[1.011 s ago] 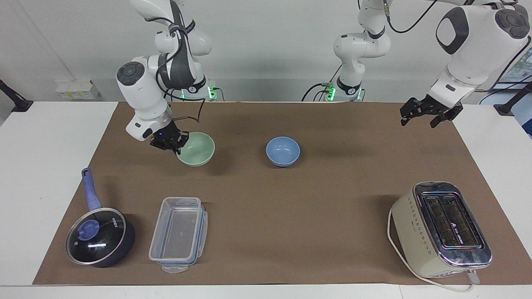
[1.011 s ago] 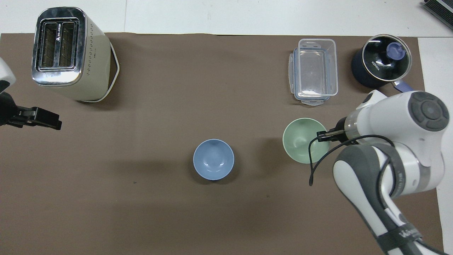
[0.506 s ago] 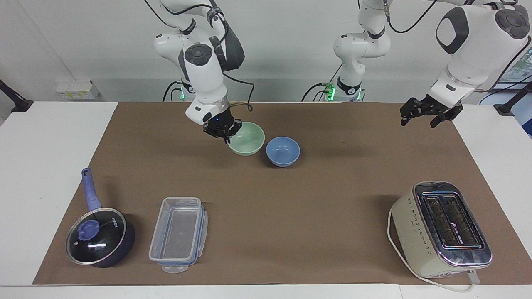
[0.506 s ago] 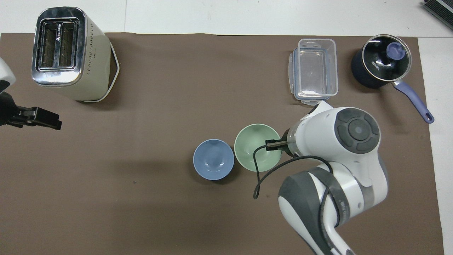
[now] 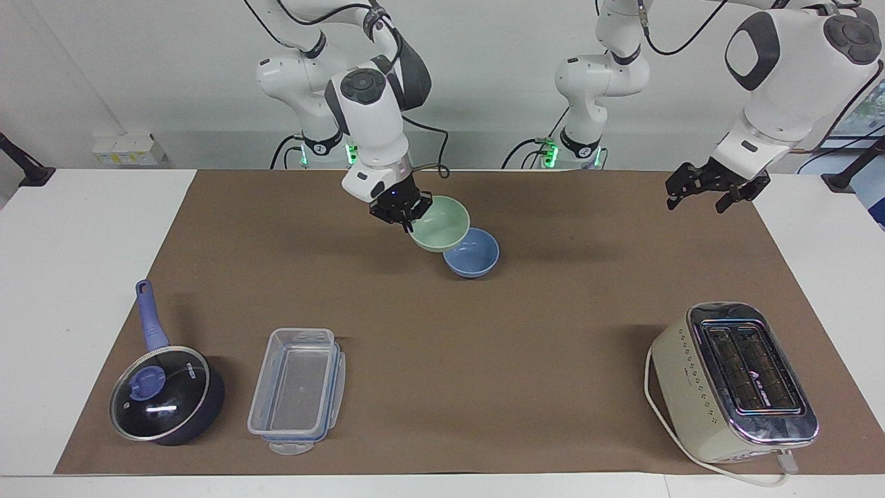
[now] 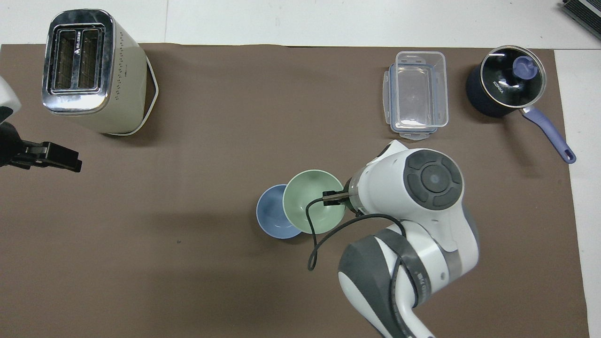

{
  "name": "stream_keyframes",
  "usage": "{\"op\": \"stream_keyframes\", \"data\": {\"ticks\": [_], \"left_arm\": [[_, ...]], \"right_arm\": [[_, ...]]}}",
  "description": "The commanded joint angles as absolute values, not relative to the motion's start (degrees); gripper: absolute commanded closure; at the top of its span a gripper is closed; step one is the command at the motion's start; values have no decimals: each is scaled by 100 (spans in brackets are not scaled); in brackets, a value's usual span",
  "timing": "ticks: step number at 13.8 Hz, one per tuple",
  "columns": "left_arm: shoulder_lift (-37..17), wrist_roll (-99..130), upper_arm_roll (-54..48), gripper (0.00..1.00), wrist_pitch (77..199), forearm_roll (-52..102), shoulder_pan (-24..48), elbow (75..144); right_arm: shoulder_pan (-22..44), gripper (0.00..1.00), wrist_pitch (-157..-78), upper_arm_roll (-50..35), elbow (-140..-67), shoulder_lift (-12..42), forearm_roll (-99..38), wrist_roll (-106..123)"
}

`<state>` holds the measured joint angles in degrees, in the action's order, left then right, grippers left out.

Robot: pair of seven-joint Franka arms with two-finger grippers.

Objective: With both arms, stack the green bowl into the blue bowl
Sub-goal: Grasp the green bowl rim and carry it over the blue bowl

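Note:
My right gripper (image 5: 406, 216) is shut on the rim of the pale green bowl (image 5: 441, 225) and holds it in the air, tilted, partly over the light blue bowl (image 5: 477, 257). The blue bowl stands on the brown mat near the table's middle. In the overhead view the green bowl (image 6: 310, 199) covers part of the blue bowl (image 6: 270, 213), and the right gripper (image 6: 334, 199) sits at its rim. My left gripper (image 5: 715, 188) waits in the air over the mat's edge at the left arm's end; it also shows in the overhead view (image 6: 56, 158).
A cream toaster (image 5: 733, 380) stands at the left arm's end, farther from the robots. A clear plastic container (image 5: 297, 391) and a dark lidded saucepan (image 5: 166, 391) with a purple handle stand at the right arm's end, farther from the robots.
My right gripper has lifted the green bowl and carried it toward the table's middle until it partly overlaps the blue bowl. The left arm has not moved.

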<state>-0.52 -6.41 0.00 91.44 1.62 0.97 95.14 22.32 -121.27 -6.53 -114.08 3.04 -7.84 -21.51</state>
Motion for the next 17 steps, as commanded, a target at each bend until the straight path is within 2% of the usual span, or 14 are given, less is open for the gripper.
{"op": "stream_keyframes", "data": {"ticks": [1, 9, 13, 14, 15, 16, 17], "left_arm": [[105, -589, -26, 0, 9281, 62, 70, 9721], [105, -589, -26, 0, 9290, 62, 70, 9721], [105, -589, -26, 0, 9290, 62, 70, 9721], [105, -589, -26, 0, 9290, 62, 70, 9721], [105, -589, -26, 0, 9290, 62, 70, 9721], [105, -589, -26, 0, 9290, 62, 70, 9721], [105, -589, -26, 0, 9281, 62, 70, 9721]], "right_arm": [[2513, 100, -12383, -668, -11232, 667, -879, -2610], [2742, 100, -13297, -668, -11619, 1115, -844, -2575], [2795, 100, -13333, -668, -11663, 1134, -844, -2619], [2795, 94, -13333, -668, -11663, 1134, -844, -2628], [2795, 75, -13316, -668, -11654, 1134, -844, -2628], [2795, 63, -13315, -668, -11637, 1142, -852, -2637], [2795, 57, -13307, -668, -11628, 1134, -861, -2663]]}}
